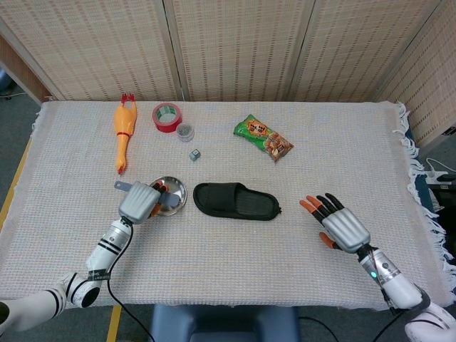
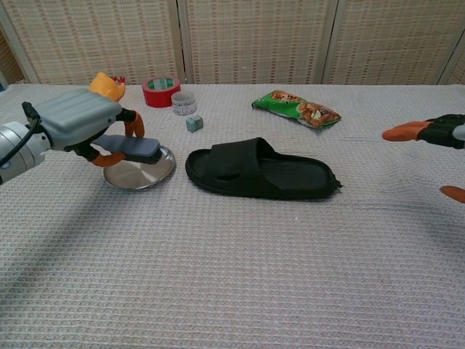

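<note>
My left hand [image 1: 138, 200] [image 2: 76, 122] grips a dark grey brush [image 2: 132, 149] and holds it a little above the round metal plate [image 2: 145, 174] [image 1: 176, 187]. Just right of the plate lies a black slipper [image 1: 236, 201] [image 2: 261, 171]. My right hand [image 1: 338, 224] hovers over the cloth to the right of the slipper, fingers spread and nothing in it; in the chest view only its orange fingertips [image 2: 404, 131] show at the right edge.
At the back left lie a yellow rubber chicken [image 1: 123, 131] [image 2: 104, 87], a red tape roll [image 1: 167, 117] [image 2: 160, 90], a small clear jar [image 1: 185, 132] [image 2: 184, 102] and a small green cube [image 1: 194, 154] [image 2: 193, 123]. A green snack bag [image 1: 263, 137] [image 2: 297, 108] lies at the back centre.
</note>
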